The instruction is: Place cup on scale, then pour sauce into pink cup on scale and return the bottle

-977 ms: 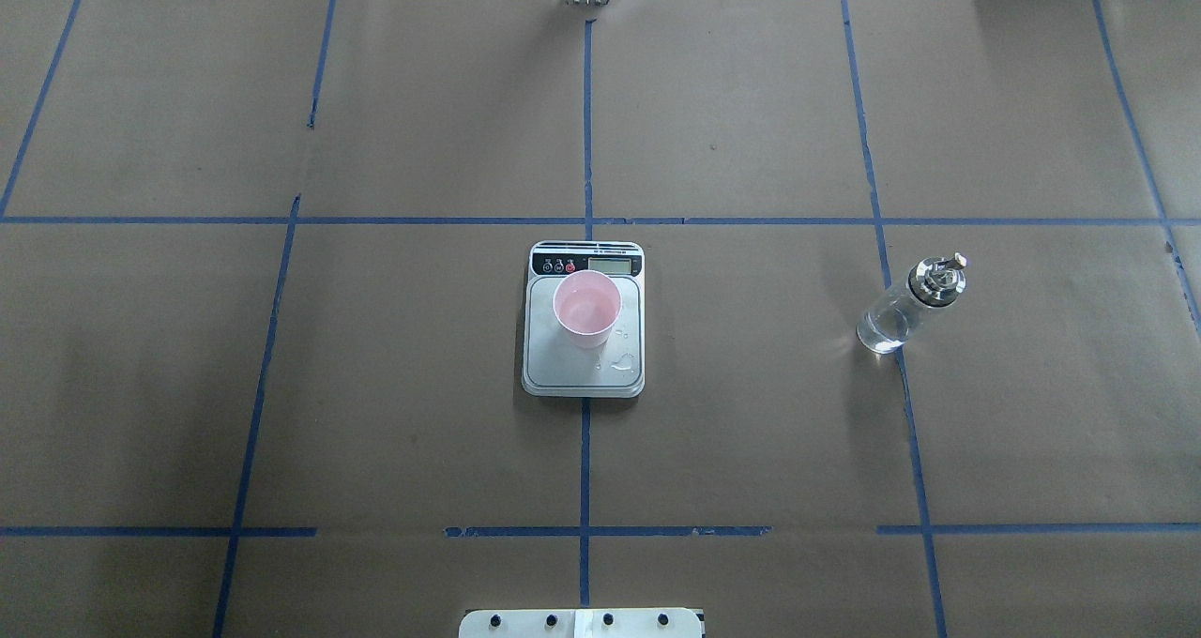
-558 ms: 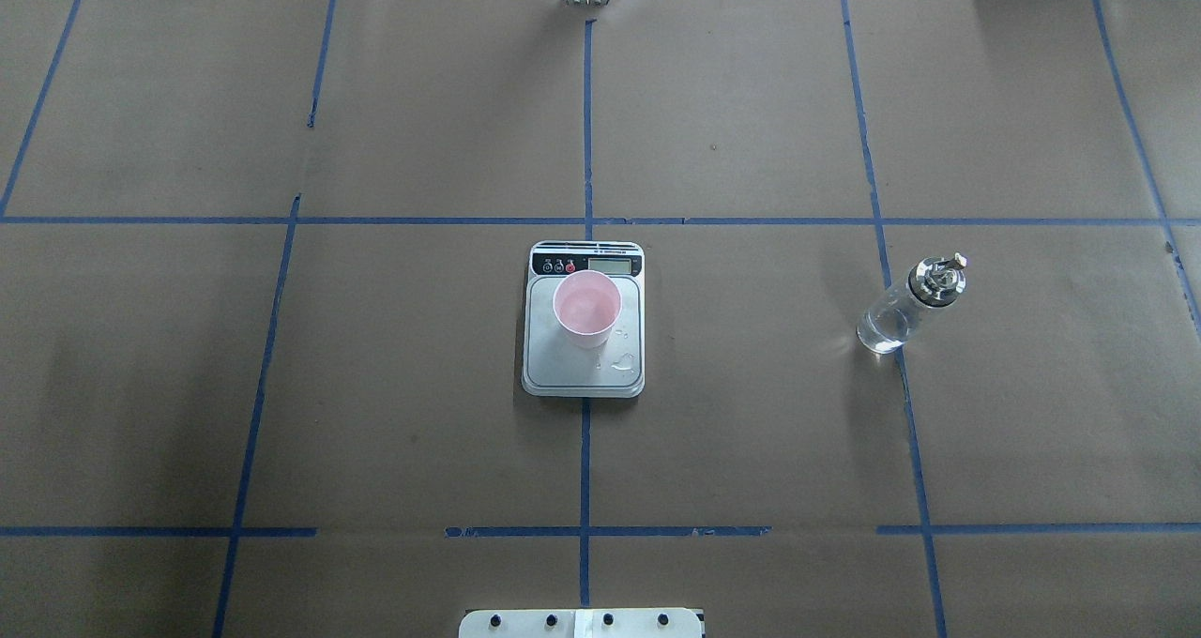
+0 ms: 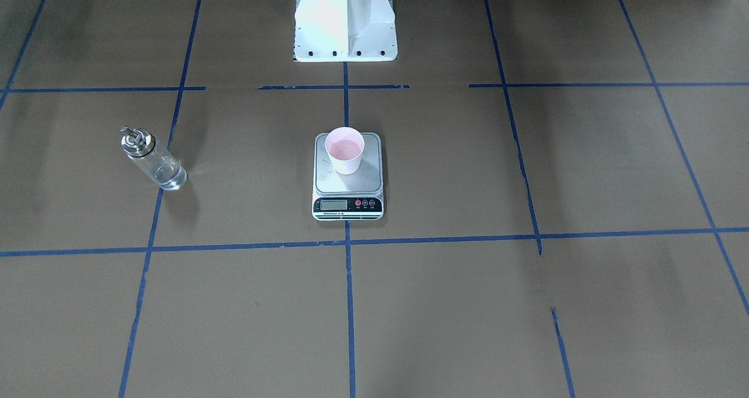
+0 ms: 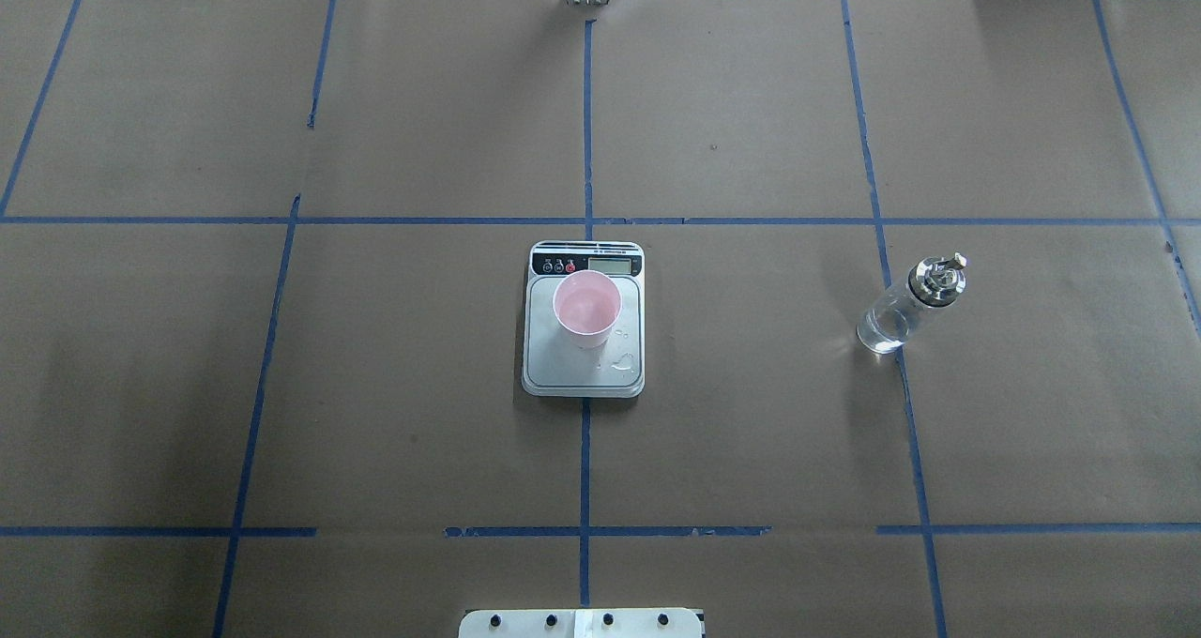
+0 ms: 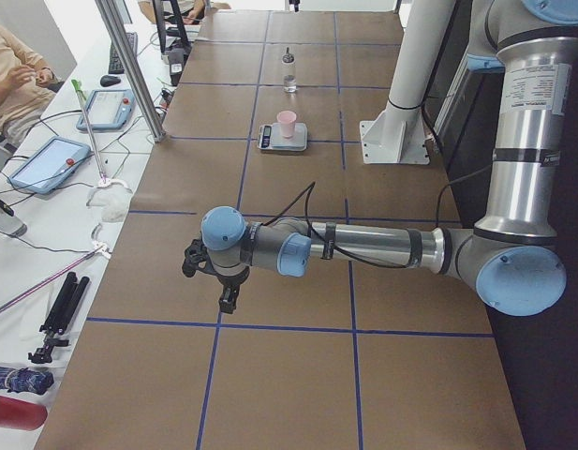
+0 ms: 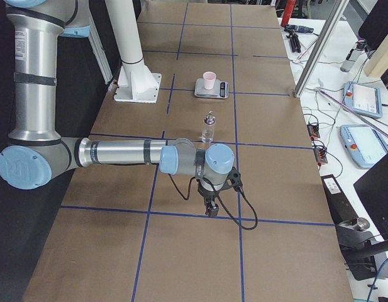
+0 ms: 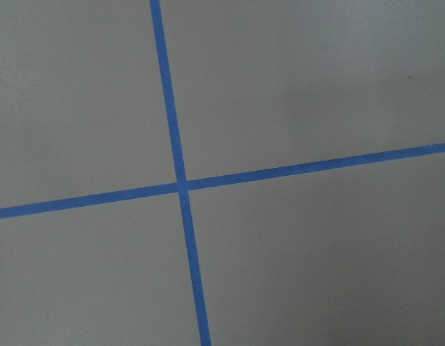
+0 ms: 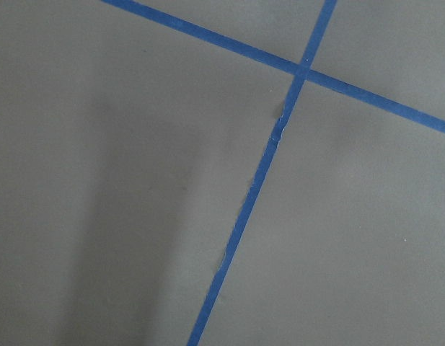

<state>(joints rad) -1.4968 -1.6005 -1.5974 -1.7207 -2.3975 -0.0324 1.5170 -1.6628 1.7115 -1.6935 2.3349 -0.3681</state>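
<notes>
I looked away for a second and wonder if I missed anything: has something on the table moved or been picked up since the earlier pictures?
Nothing visibly changed. The cup sits on the scale and the bottle stands apart on the robot's right side, all in the same spots as before.

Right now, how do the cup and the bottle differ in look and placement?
The cup is opaque pink and open-topped; the bottle is clear glass with a silver cap. The cup stands on the scale; the bottle stands on the table, toward the robot's right. Both are upright.
</notes>
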